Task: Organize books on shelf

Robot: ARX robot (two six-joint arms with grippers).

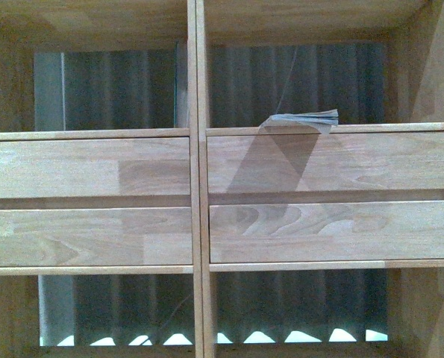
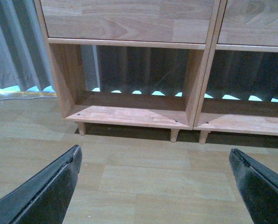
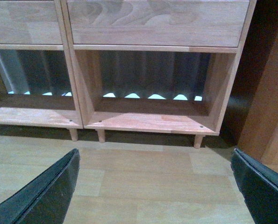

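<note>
The light-wood shelf fills the front view, with four drawer fronts between open compartments. One thin pale book lies flat at the front edge of the upper right compartment, its page edges facing me. A thin dark upright slab, perhaps a second book, stands against the central divider in the upper left compartment. Neither arm shows in the front view. My left gripper hangs open above the floor, facing the shelf's bottom left compartment. My right gripper is also open, before the shelf's bottom right compartment.
A grey curtain hangs behind the open-backed shelf, with light showing under its hem. Pale wood floor runs up to the shelf's short legs. A darker wooden cabinet stands close beside the shelf's right side.
</note>
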